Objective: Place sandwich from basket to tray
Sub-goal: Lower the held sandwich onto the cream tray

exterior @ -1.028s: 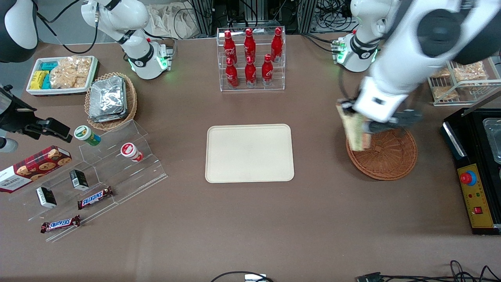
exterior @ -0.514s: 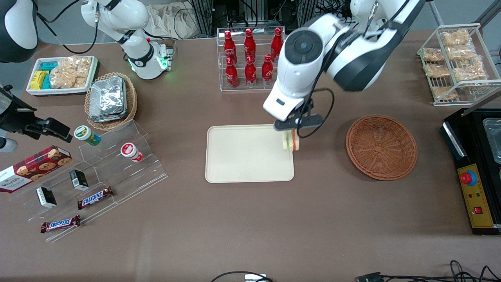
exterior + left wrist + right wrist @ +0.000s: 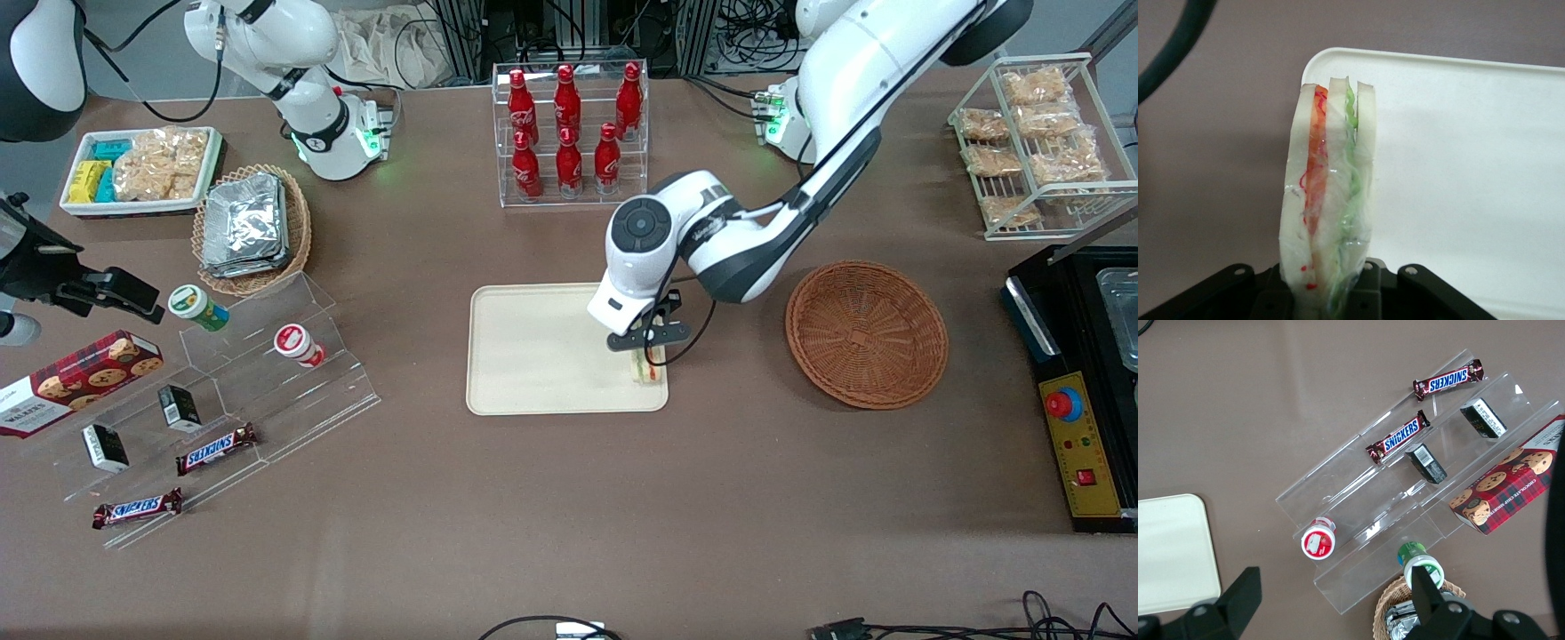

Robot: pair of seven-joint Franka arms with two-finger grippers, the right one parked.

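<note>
Nearest the front camera lies bare brown worktop (image 3: 569,533). Just above that in the front view sits the tray (image 3: 533,356), and on the corner of it that is nearest the camera and toward the working arm's end is the sandwich (image 3: 648,368). A second ago the wedge hung over the rim of the basket (image 3: 867,333); half a second ago it was at the tray's edge, high up. Now it is low over the tray corner, perhaps already touching it, though contact cannot be confirmed.

The end effector (image 3: 647,340) is directly above the sandwich and remains clenched on it. In the left wrist view the dark fingers (image 3: 1365,293) pinch the wrapped bread at one end, the sandwich (image 3: 1328,207) stands on edge with its red and green filling stripes facing the camera, and the cream tray (image 3: 1471,167) spreads beside and beneath it, with its rounded corner just by the wedge's tip. The wedge seems to sit close to that rim, partly over the worktop side, so a release here risks it toppling outward off the tray.

Judged from this, the carry is done and the set-down is the step in hand: a final lowering, then opening.

Farther off, the basket is empty, well apart from the tray. Farthest stands the rack of red bottles (image 3: 569,133).
</note>
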